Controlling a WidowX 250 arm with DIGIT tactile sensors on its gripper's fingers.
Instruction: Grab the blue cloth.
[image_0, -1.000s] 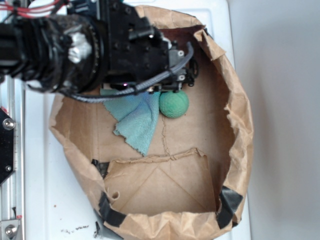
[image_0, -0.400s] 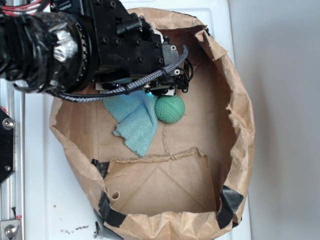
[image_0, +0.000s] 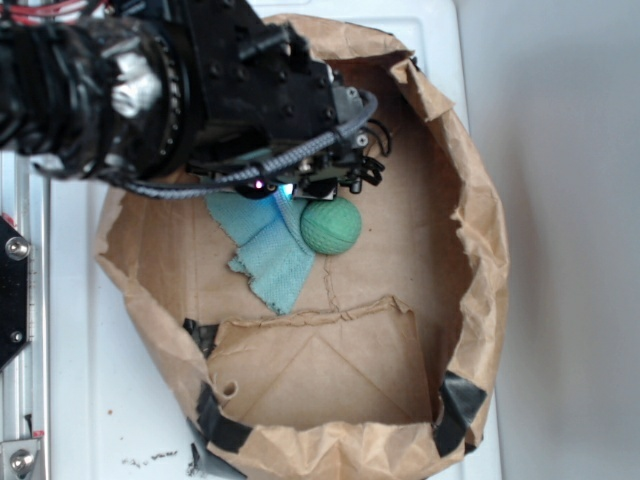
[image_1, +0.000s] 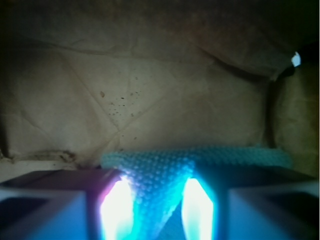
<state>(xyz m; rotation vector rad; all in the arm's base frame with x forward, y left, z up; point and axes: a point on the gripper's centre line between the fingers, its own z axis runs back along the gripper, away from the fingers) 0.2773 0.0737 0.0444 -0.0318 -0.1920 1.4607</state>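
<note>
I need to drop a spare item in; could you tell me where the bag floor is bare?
Free: the right half, between green ball and bag wall, and the flap below. Crowded: upper left, with gripper over blue cloth.

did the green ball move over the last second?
Yes. The green ball shifted left and slightly down, toward the floor crease of the paper bag, now overlapping the blue cloth.
</note>
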